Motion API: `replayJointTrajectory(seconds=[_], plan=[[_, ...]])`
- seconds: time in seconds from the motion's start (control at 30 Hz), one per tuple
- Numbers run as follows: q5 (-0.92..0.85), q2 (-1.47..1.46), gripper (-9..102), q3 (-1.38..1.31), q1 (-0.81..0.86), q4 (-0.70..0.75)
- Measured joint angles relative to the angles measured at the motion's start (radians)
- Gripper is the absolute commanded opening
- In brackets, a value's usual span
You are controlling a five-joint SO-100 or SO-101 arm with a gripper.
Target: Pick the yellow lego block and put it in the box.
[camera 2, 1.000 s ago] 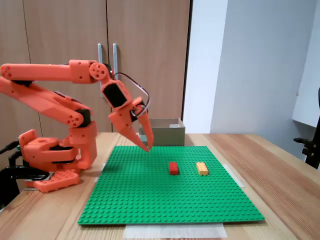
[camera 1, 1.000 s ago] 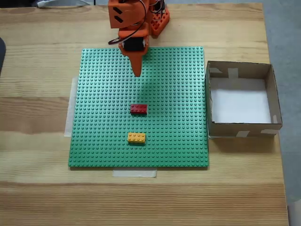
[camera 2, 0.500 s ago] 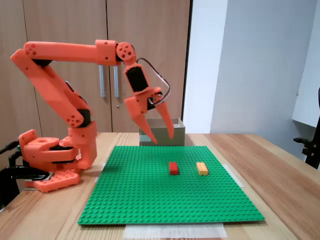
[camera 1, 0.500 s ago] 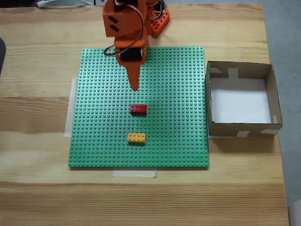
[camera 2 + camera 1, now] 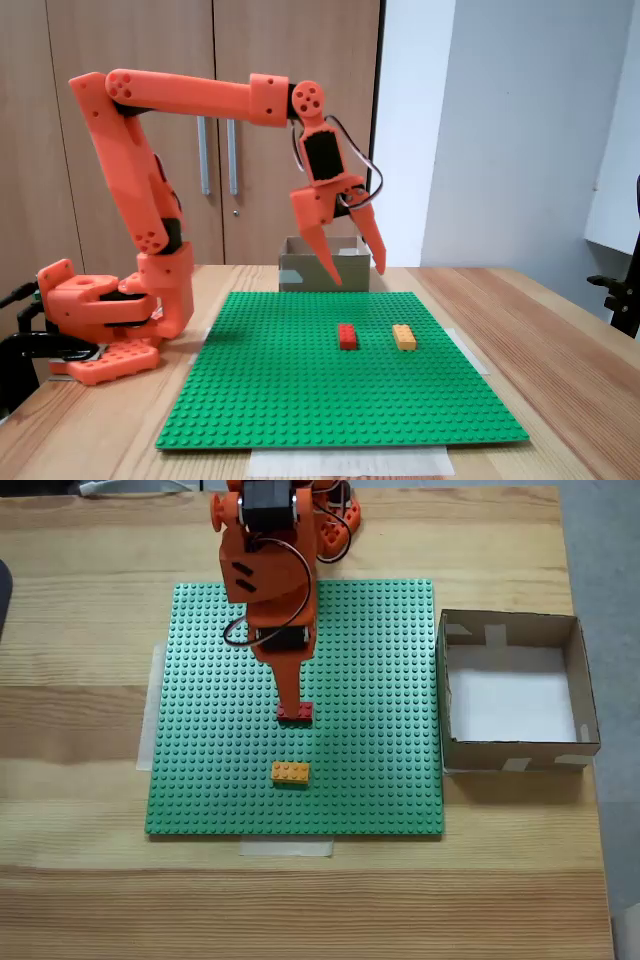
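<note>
The orange arm is stretched out over the green baseplate (image 5: 200, 730), and its gripper (image 5: 356, 274) hangs in the air with its two fingers spread apart, pointing down. From the side it is plainly well above the studs, holding nothing. From above its tip seems to lie over the red brick (image 5: 295, 713), but that is only the line of sight, since the side camera shows clear air beneath it.

The yellow lego block (image 5: 290, 773) sits flat on the baseplate, near the edge farthest from the arm's base, just beyond the red brick and apart from it. In the side camera the yellow lego block (image 5: 404, 337) is the one farther from the base.

The box (image 5: 512, 628) stands on the wooden table just beside the baseplate's edge, empty, its white bottom showing. I take it the fingers are held wide so they can straddle the block once the arm reaches a little farther and drops; the neighbouring red brick leaves little margin for a crooked approach.
</note>
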Motion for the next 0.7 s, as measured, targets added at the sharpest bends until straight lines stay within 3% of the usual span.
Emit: replayJointTrajectory(seconds=[0.7], plan=[[-0.064, -0.394, 31, -0.33, 0.005, 0.046]])
